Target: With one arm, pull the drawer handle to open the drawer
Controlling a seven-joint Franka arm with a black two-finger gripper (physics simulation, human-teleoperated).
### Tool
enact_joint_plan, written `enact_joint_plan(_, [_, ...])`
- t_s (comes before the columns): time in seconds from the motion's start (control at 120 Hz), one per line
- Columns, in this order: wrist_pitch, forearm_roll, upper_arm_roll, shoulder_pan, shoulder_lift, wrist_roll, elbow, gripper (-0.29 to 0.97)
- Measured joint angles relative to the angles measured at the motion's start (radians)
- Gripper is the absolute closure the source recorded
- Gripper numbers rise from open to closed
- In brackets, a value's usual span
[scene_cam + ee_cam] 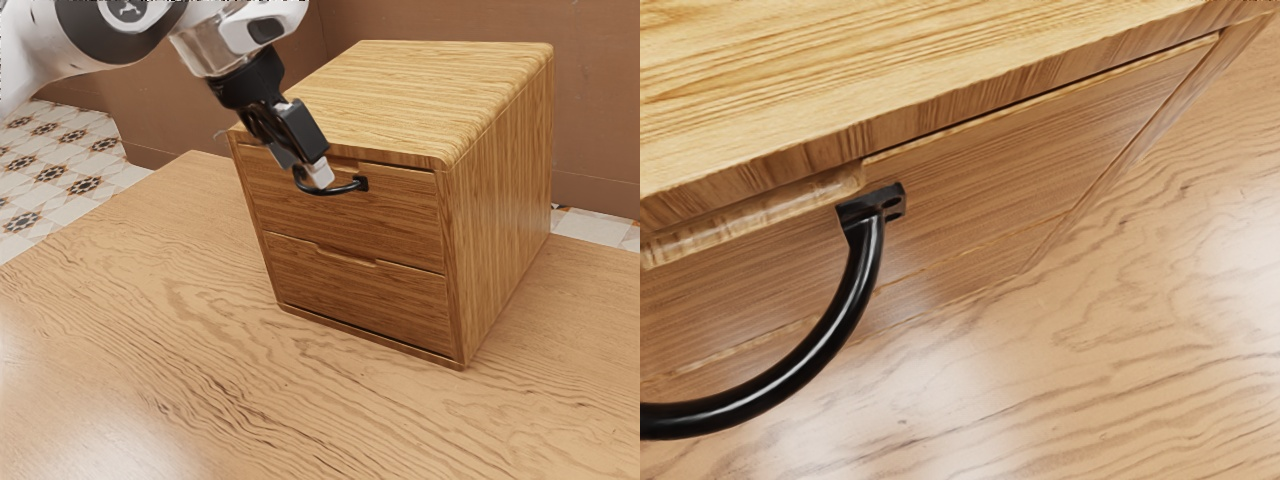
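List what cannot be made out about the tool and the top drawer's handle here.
Handle: exterior view, its end toward that view's left is hidden behind the tool.
Handle, wrist view: its far end is cut off by the picture's edge.
Top drawer: whether it has slid out at all, too slight to judge in either view.
Tool's grip on the handle: exterior view, masked by the tool's own body.

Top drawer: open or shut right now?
Shut. The top drawer front sits flush with the lower drawer and the cabinet edge; the gripper is at its black handle.
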Motion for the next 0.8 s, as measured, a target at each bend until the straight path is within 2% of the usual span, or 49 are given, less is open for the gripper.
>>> enact_joint_plan(0.2, [0.029,0.03,-0.004,0.002,-0.024,-0.02,-0.041,0.02])
enact_joint_plan(0.317, [0.037,0.094,-0.007,-0.02,-0.051,-0.017,-0.078,0.02])
enact_joint_plan(0.417, [0.063,0.129,-0.006,-0.044,-0.112,0.016,-0.164,0.02])
enact_joint_plan(0.567, [0.204,0.206,-0.013,-0.077,-0.155,0.167,-0.275,0.02])
enact_joint_plan(0.8, [0.352,0.233,0.001,-0.053,-0.142,0.502,-0.306,0.03])
